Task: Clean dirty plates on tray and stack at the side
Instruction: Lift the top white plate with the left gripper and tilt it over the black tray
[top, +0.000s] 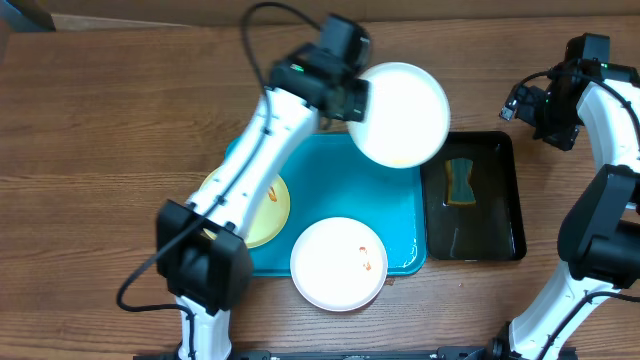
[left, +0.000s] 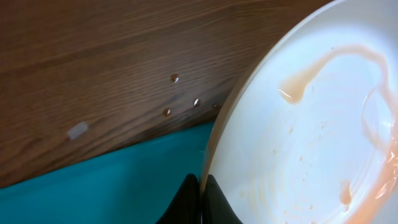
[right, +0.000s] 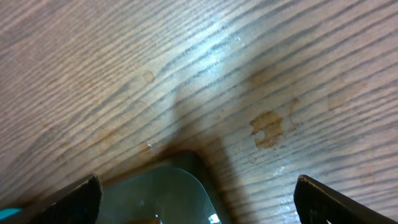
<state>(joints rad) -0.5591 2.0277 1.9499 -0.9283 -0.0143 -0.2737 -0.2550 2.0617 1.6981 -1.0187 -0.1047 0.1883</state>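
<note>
Plate, white, smeared (top: 400, 112): upper centre, rim pinched by left gripper (top: 354, 100), over tray (top: 340, 180) corner. Second white plate (top: 338, 262): overhanging tray's lower edge. Yellow plate (top: 265, 210): tray's left. Right gripper (right: 198, 188): fingers spread, upper right, over table (top: 120, 100).

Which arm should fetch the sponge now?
Right. The right gripper is open and empty by the black tray holding the sponge; the left gripper is pinching the lifted white plate at its rim.
</note>
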